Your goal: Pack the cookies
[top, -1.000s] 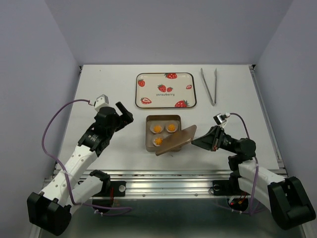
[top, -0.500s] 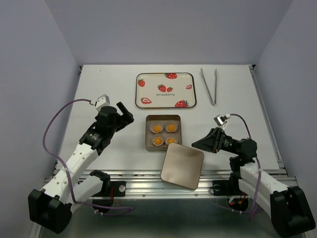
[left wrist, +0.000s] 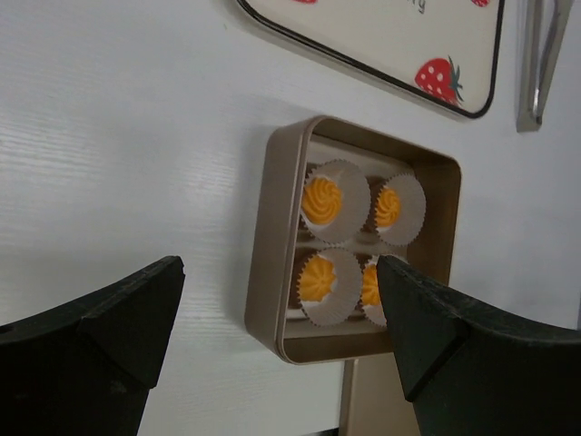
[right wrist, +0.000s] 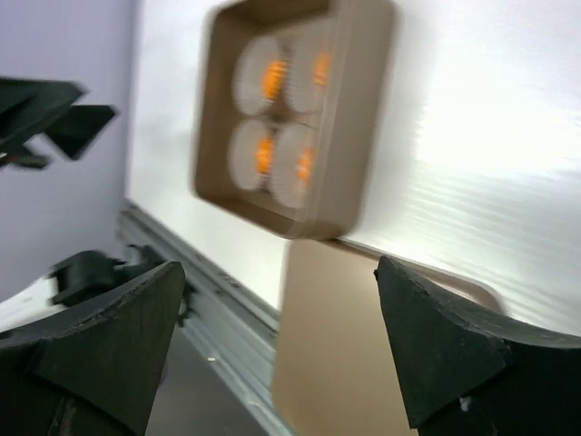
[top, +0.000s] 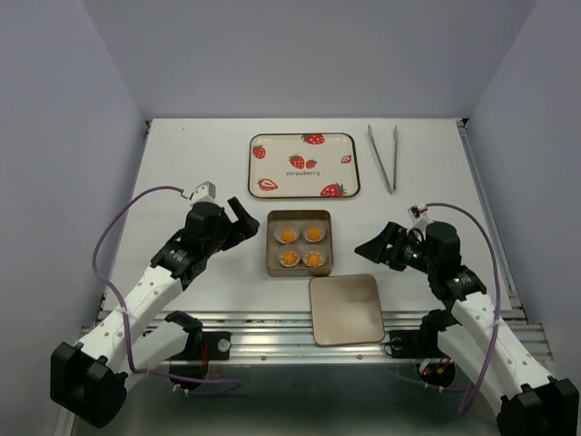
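Several orange-yellow cookies [top: 288, 235] sit in white paper cups inside the open square gold tin [top: 271, 247] at mid-table. The left wrist view shows the cookies [left wrist: 321, 200] and the tin [left wrist: 265, 245] from above. The tin's flat lid [top: 345, 309] lies by itself near the table's front edge. It touches neither gripper. My left gripper [top: 243, 221] hangs open just left of the tin. My right gripper [top: 375, 245] is open to the tin's right, with nothing between its fingers. In the blurred right wrist view, the tin [right wrist: 354, 136] and lid [right wrist: 363, 363] lie ahead.
A strawberry-print tray [top: 281, 150] lies at the back centre, with metal tongs [top: 382, 156] to its right. The metal rail [top: 272, 325] runs along the front edge partly under the lid.
The right gripper opened and let go of the lid, which dropped from leaning on the tin to lying flat in front of it. The right arm drew back; the left gripper moved closer to the tin.
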Robot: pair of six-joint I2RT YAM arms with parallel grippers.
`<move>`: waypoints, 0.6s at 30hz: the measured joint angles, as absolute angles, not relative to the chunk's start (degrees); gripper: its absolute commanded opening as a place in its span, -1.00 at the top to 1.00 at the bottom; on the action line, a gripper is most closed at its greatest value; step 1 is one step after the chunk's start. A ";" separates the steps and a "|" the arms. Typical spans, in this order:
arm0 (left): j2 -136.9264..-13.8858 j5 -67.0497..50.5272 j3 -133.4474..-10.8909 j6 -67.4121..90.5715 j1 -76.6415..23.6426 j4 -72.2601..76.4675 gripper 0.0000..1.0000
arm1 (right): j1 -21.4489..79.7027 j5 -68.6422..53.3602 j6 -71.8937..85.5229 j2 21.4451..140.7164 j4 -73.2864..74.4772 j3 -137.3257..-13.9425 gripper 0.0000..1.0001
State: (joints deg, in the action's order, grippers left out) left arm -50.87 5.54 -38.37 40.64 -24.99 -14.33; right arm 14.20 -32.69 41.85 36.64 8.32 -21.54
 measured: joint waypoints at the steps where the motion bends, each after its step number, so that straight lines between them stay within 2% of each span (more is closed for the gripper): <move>1: -50.74 4.58 -37.80 41.08 -25.45 -14.33 -0.98 | 14.20 -31.03 41.41 36.95 10.15 -21.69 -0.94; 6: -46.13 -0.75 -29.04 47.42 -34.13 -13.15 -0.98 | 14.20 -22.48 40.64 43.38 22.00 -21.69 -0.98; 11: -41.45 -1.58 -21.56 57.91 -49.25 -12.03 -0.98 | 14.22 -18.81 40.88 48.45 29.26 -21.71 -1.00; 14: -45.71 -1.41 -19.11 63.66 -58.08 -7.86 -0.98 | 15.11 -18.41 41.19 51.35 30.04 -22.39 -1.00; 18: -61.19 -0.58 -22.33 65.82 -65.30 -2.07 -0.98 | 20.23 -18.94 42.09 56.58 29.30 -24.14 -1.00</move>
State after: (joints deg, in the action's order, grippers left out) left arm -61.19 -0.58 -22.33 65.82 -65.30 -2.07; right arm 20.23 -18.94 42.09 56.58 29.30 -24.14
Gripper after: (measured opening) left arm 0.989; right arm 0.996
